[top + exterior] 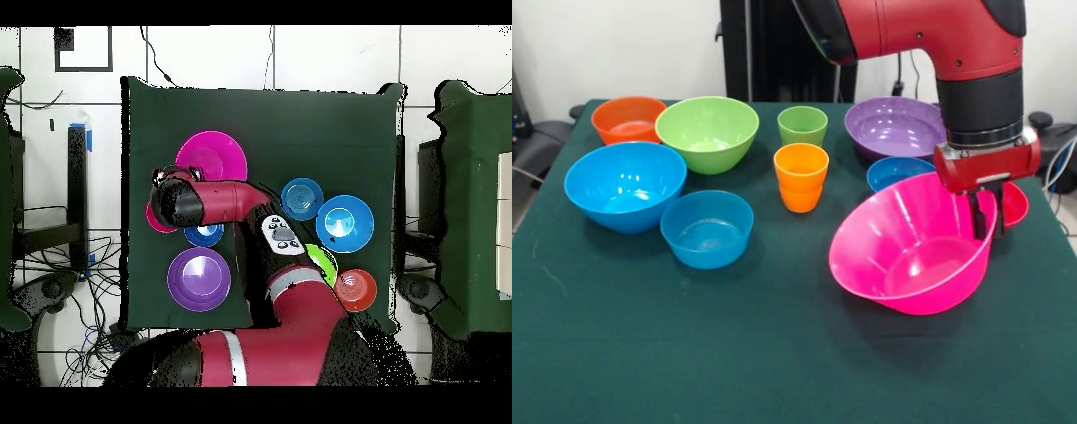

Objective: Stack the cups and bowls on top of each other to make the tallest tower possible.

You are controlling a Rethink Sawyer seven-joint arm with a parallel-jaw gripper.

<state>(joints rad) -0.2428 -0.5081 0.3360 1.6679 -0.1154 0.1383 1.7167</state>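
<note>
My gripper (986, 218) is shut on the far right rim of the hot pink bowl (909, 252), which hangs tilted with its opening facing left and forward, low over the table. The small red bowl (1017, 203) sits just behind the gripper. The small blue bowl (898, 170) and the purple bowl (896, 126) are behind the pink one. The orange cup (801, 175) and light green cup (802, 124) stand upright mid-table. In the overhead view the pink bowl (212, 158) shows beyond the gripper (165, 185); the arm hides the cups.
On the left stand the lime green bowl (707, 131), orange bowl (628, 117), large blue bowl (625, 184) and medium blue bowl (706, 228), all separate and upright. The green table (689, 353) has open cloth along its front.
</note>
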